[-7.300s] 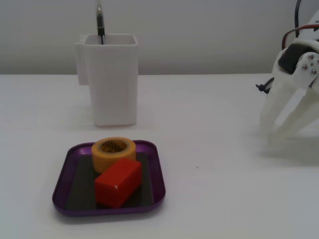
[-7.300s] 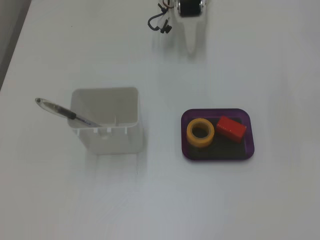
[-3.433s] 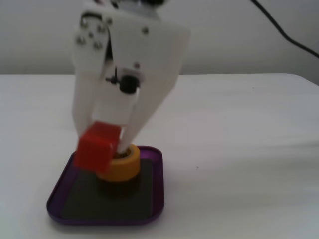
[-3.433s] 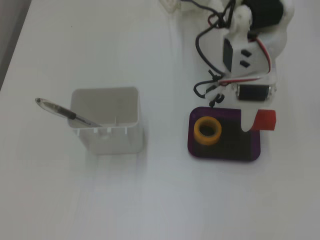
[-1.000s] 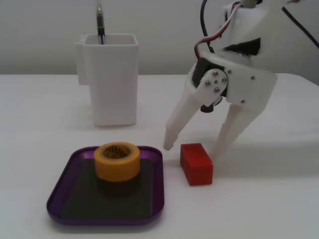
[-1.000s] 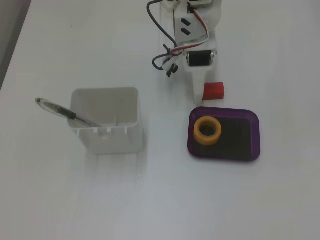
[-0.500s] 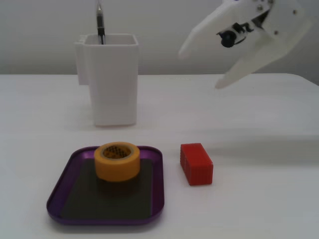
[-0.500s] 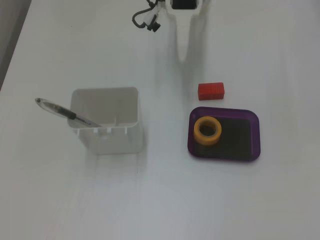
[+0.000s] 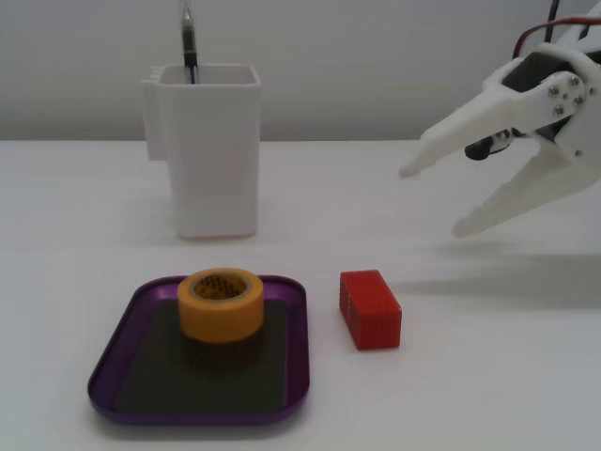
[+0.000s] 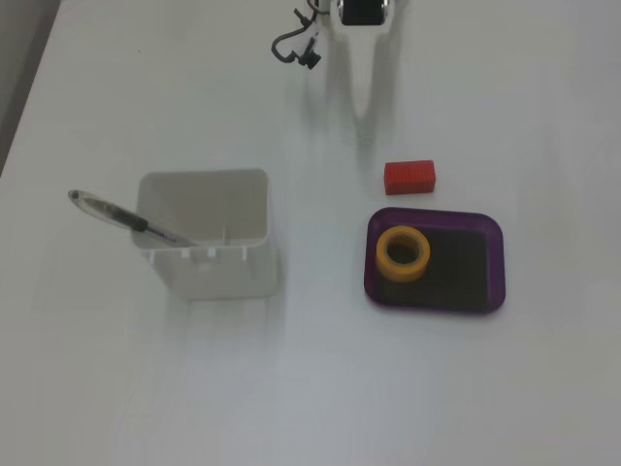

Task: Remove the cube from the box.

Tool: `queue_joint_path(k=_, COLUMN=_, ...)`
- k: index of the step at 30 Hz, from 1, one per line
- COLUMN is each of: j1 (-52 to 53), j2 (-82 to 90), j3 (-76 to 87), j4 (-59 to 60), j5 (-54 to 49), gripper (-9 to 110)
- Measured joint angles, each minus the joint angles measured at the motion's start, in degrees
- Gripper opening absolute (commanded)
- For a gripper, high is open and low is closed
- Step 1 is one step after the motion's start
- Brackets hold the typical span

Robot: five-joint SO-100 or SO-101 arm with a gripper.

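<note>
The red cube [image 9: 370, 309] lies on the white table just right of the purple box [image 9: 111, 371], outside it and apart from its rim. In the other fixed view the cube [image 10: 409, 177] sits just above the box [image 10: 370, 274]. A yellow tape roll [image 9: 221, 303] stands inside the box, toward one end of it. My white gripper [image 9: 433, 200] hangs open and empty at the right, above and behind the cube, touching nothing. Its fingers blend into the white table in the other fixed view, where the arm [image 10: 361, 12] enters from the top edge.
A tall white container [image 9: 214, 160] with a pen [image 9: 189, 42] in it stands behind the box. In the other fixed view the container [image 10: 223, 274] is left of the box. A dark cable [image 10: 294, 41] hangs beside my gripper.
</note>
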Motion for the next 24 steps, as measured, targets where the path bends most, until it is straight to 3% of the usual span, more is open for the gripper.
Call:
queue_joint_path(k=12, j1=0.09, j2=0.0, j3=3.34, j4=2.99, j5=7.38, gripper=22)
queue_joint_path(k=15, j1=0.09, j2=0.0, j3=4.39, j4=3.78, j5=7.56, gripper=16)
queue_joint_path(k=19, j1=0.09, j2=0.0, j3=4.66, j4=3.87, j5=7.56, gripper=-1)
queue_joint_path(k=24, j1=0.09, j2=0.0, j3=4.66, j4=4.04, j5=7.65, gripper=1)
